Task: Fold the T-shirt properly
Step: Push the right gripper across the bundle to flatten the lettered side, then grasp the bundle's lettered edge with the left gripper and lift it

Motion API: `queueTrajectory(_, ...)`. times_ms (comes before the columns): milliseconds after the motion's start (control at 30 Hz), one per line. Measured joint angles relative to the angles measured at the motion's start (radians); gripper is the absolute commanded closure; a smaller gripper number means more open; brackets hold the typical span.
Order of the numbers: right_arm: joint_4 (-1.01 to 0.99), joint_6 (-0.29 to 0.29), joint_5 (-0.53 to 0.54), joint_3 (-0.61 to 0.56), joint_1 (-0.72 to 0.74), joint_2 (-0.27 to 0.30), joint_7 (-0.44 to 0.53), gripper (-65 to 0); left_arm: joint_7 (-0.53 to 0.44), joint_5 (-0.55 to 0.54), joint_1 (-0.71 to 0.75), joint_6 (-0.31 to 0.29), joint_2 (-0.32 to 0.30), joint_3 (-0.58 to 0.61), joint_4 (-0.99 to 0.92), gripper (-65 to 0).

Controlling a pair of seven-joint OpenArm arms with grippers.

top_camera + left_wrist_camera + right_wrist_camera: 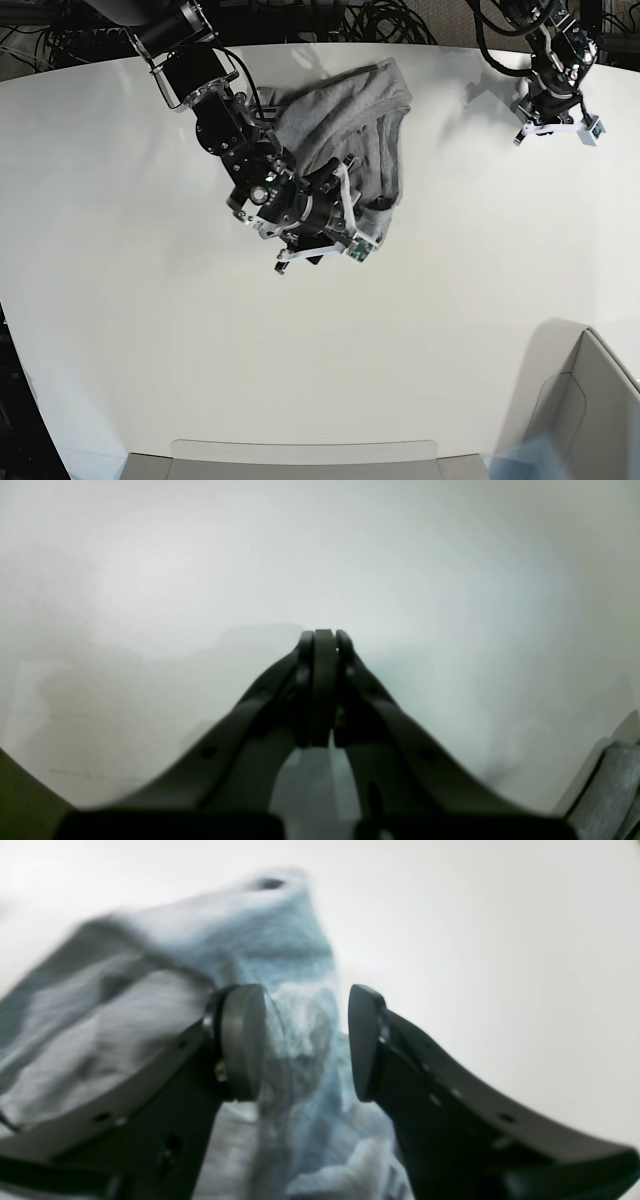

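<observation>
A broad white table fills the overhead base view, its far edge backed by a tangle of dark cables, while a grey bin sits at its near right corner. The T-shirt, heather grey, lies crumpled in a heap on the far central part of the table, bunched and rumpled rather than spread flat. The right arm reaches down from the far left to the near edge of the heap, where the right gripper stands with its jaws wide apart over a ridge of grey cloth; the wrist view shows the fabric rising between the two pads and lying against the left one, though not pinched. Well apart from the garment, at the far right of the table, the left arm hangs above bare surface. The left gripper has its fingers pressed fully together with nothing between them, only blurred white tabletop in front of it, and it touches no cloth
</observation>
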Motion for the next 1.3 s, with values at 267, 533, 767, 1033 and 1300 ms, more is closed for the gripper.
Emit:
queueTrajectory(267, -0.126, 0.000, -0.002, -0.061, 0.064, -0.062, 0.014, 0.0, 0.000, 0.000, 0.000, 0.000, 0.000, 0.000, 0.000, 0.0)
queueTrajectory(533, -0.294, 0.000, -0.003, -0.071, 0.128, -0.127, 0.114, 0.0, 0.000, 0.000, 0.000, 0.000, 0.000, 0.000, 0.000, 0.0)
queueTrajectory(767, -0.359, 0.000, 0.001, -0.075, 0.161, -0.158, 0.194, 0.0, 0.000, 0.000, 0.000, 0.000, 0.000, 0.000, 0.000, 0.0)
queueTrajectory(1033, -0.358, 0.000, 0.004, -0.072, 0.161, -0.156, 0.194, -7.0, 0.000, 0.000, 0.000, 0.000, 0.000, 0.000, 0.000, 0.0)
queueTrajectory(1300, -0.138, 0.000, 0.005, -0.066, 0.104, -0.137, 0.234, -17.3, 0.000, 0.000, 0.000, 0.000, 0.001, 0.000, 0.000, 0.0)
